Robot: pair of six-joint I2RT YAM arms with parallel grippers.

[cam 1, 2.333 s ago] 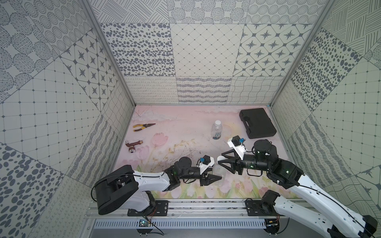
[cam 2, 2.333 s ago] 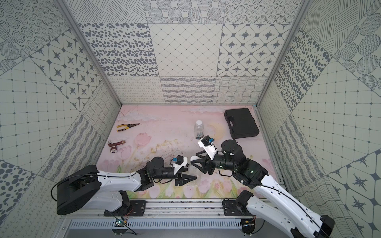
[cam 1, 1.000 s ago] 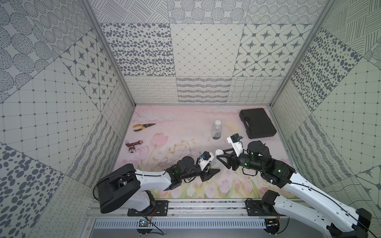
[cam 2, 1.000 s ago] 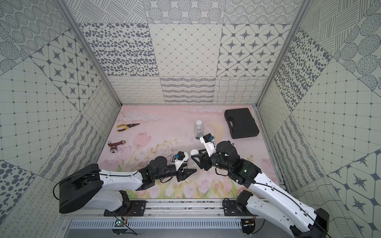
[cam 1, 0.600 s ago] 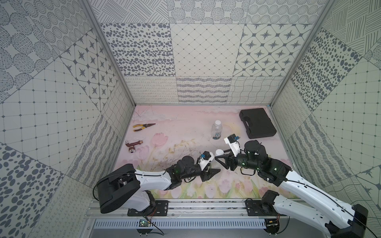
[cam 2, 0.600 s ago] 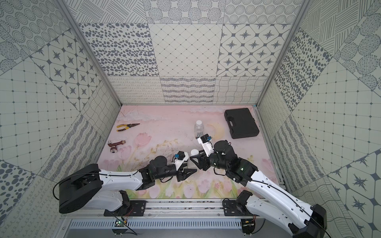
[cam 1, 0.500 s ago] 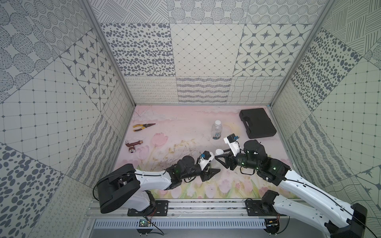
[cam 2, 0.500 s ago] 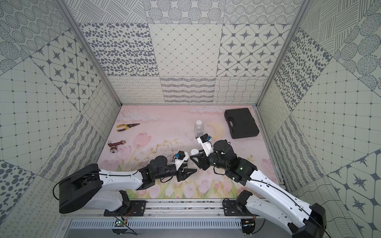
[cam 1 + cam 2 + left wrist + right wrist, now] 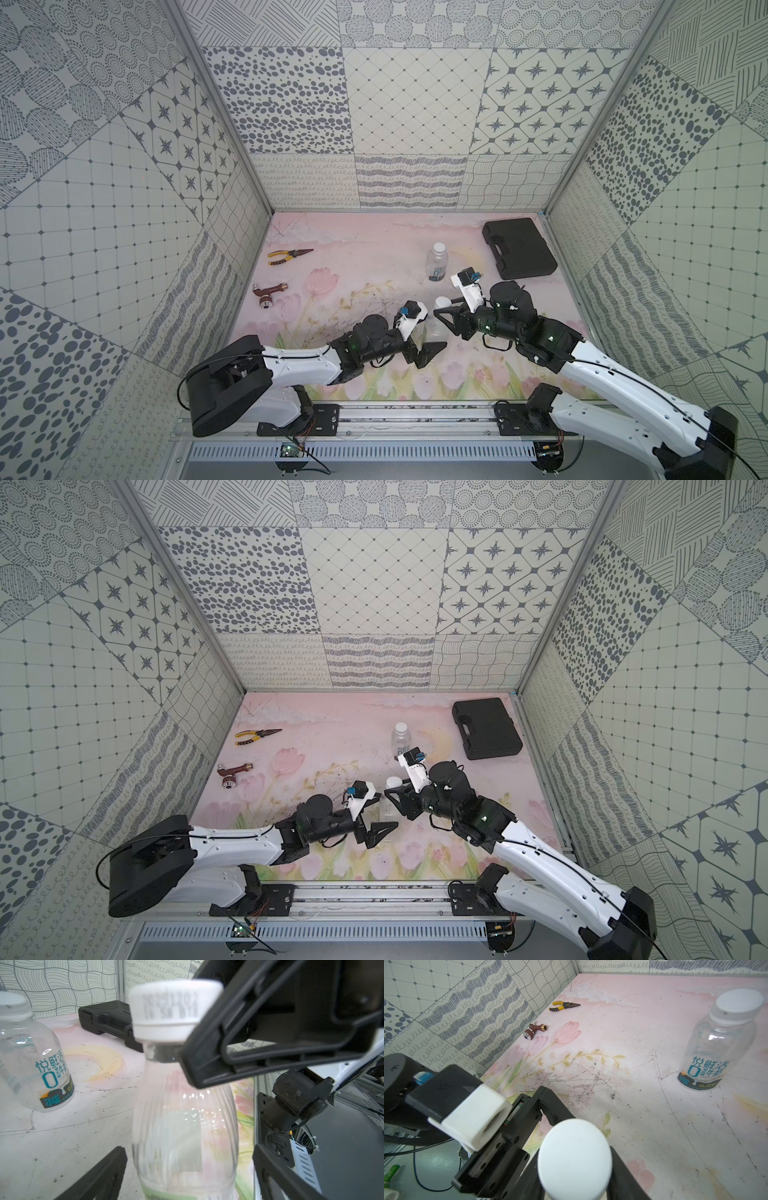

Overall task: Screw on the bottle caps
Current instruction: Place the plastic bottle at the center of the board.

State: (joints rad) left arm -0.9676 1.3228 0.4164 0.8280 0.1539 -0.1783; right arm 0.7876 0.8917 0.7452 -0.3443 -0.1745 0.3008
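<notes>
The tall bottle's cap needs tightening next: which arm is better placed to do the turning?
Right, probably: the right gripper is shut on the white cap atop the tall bottle. The left gripper is open, straddling the bottle's body lower down and gripping nothing.

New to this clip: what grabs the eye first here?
Near the front centre a tall clear plastic bottle is held up off the table: the right claw is shut on its white round screw cap, the left claw open around its body. Farther back stands a shorter, capped clear bottle with a blue-white label.
</notes>
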